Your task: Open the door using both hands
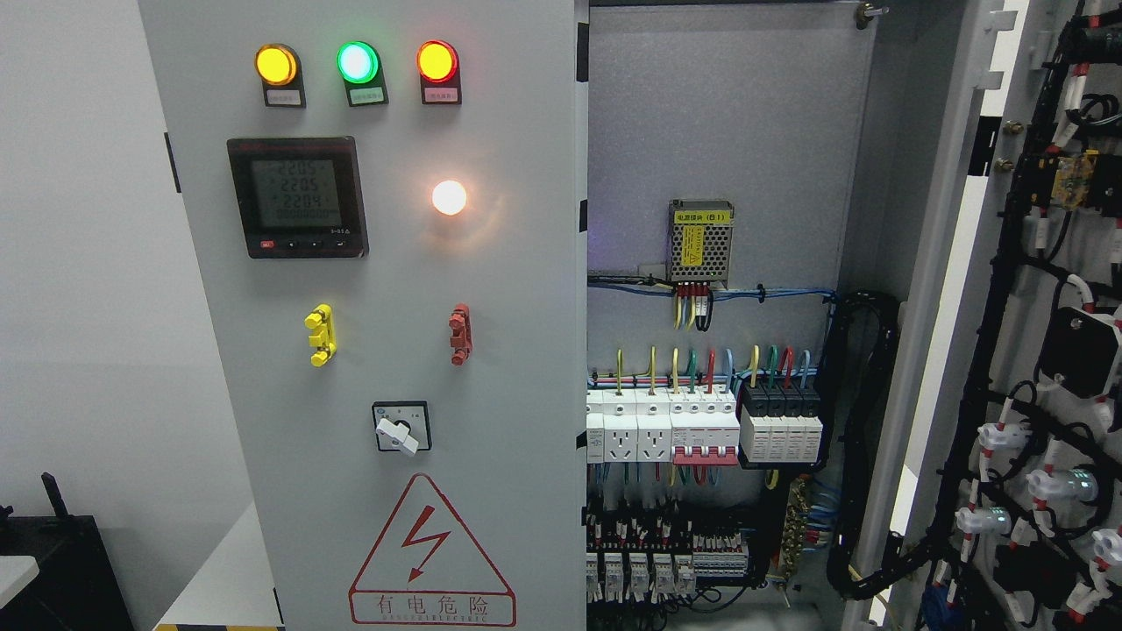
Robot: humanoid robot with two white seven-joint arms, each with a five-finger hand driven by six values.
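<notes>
Right door already swung wide at frame right, wiring side showing, cabinet interior exposed; left door with meter and lamps looks closed; neither hand in view, fingers' state unknown; likely next: reach for left door's free edge.

Right cabinet door stood swung wide open, its wired inner face toward the camera, interior exposed; left grey door with indicator lamps, meter and warning triangle stayed shut.
</notes>
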